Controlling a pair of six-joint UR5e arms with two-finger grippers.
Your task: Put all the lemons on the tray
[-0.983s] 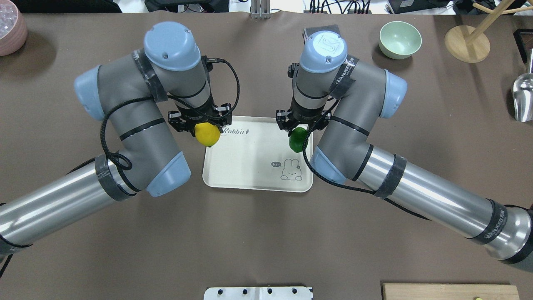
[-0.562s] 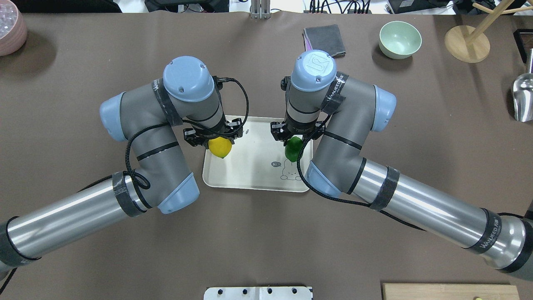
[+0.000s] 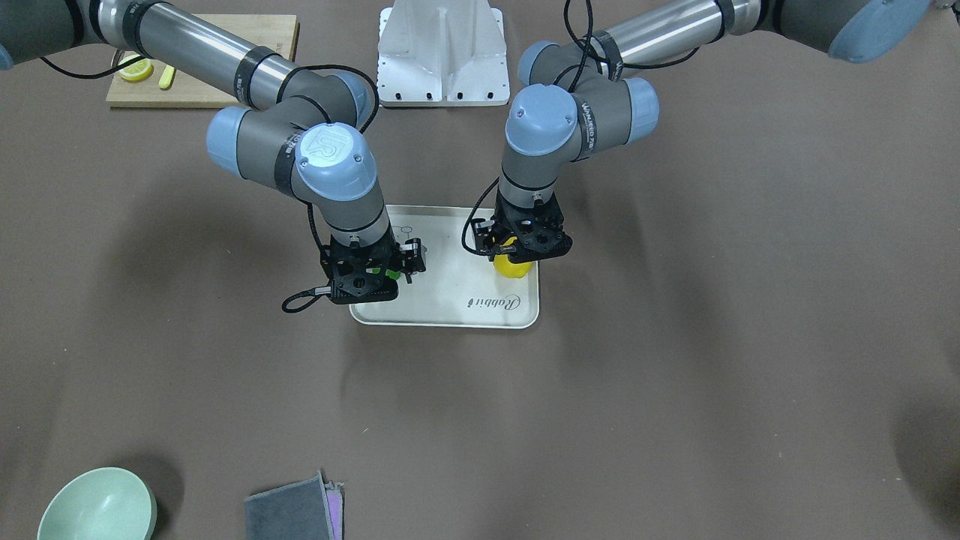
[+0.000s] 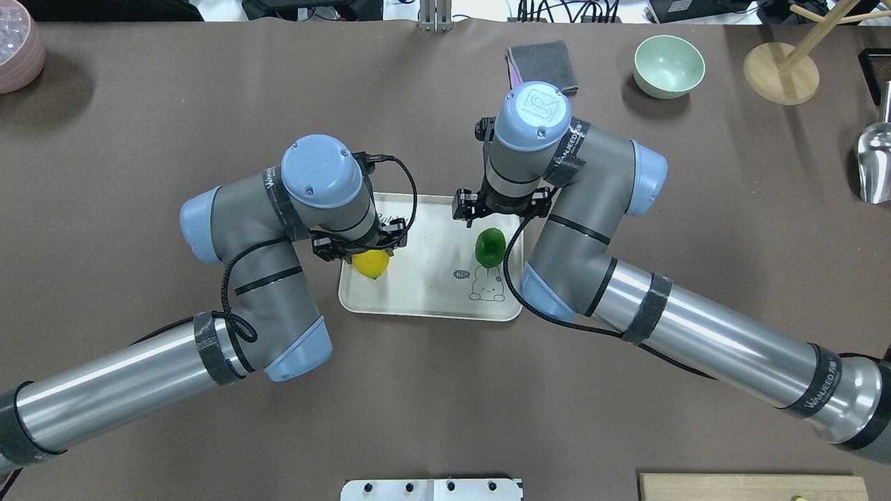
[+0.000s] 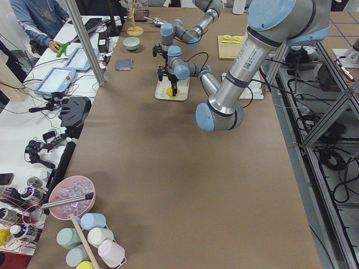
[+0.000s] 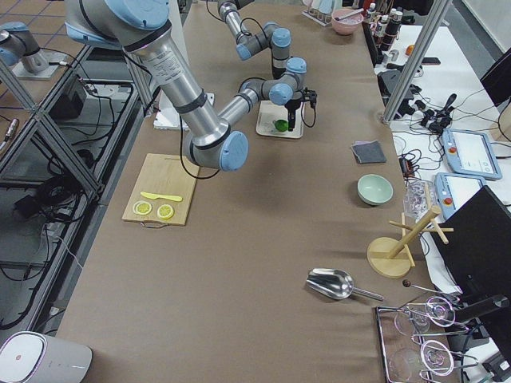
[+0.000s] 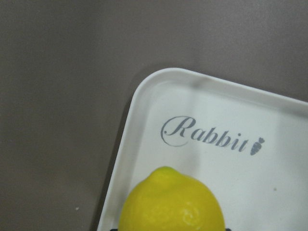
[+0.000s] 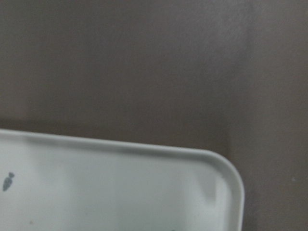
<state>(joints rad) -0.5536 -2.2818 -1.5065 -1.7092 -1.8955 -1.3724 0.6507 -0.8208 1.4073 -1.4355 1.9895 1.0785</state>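
The cream tray (image 4: pixel 424 282) lies mid-table, also in the front view (image 3: pixel 450 289). My left gripper (image 4: pixel 362 245) is shut on the yellow lemon (image 4: pixel 371 264) and holds it low over the tray's left part, near the "Rabbit" script. The left wrist view shows this lemon (image 7: pixel 171 202) above the tray (image 7: pixel 269 168). The green lemon (image 4: pixel 490 246) lies on the tray's right part by the bunny drawing. My right gripper (image 4: pixel 498 214) is open, just beyond the green lemon. The right wrist view shows only the tray's corner (image 8: pixel 120 192).
A grey cloth (image 4: pixel 541 66), a green bowl (image 4: pixel 669 66), a wooden stand (image 4: pixel 779 73) and a metal scoop (image 4: pixel 876 163) sit at the far right. A pink bowl (image 4: pixel 17 52) is far left. A cutting board (image 3: pixel 202 67) holds lemon slices (image 3: pixel 137 71).
The left arm moved lower over the tray. The right gripper let go of the green lemon, which now lies on the tray, and drew back. The left gripper still carries the yellow lemon.
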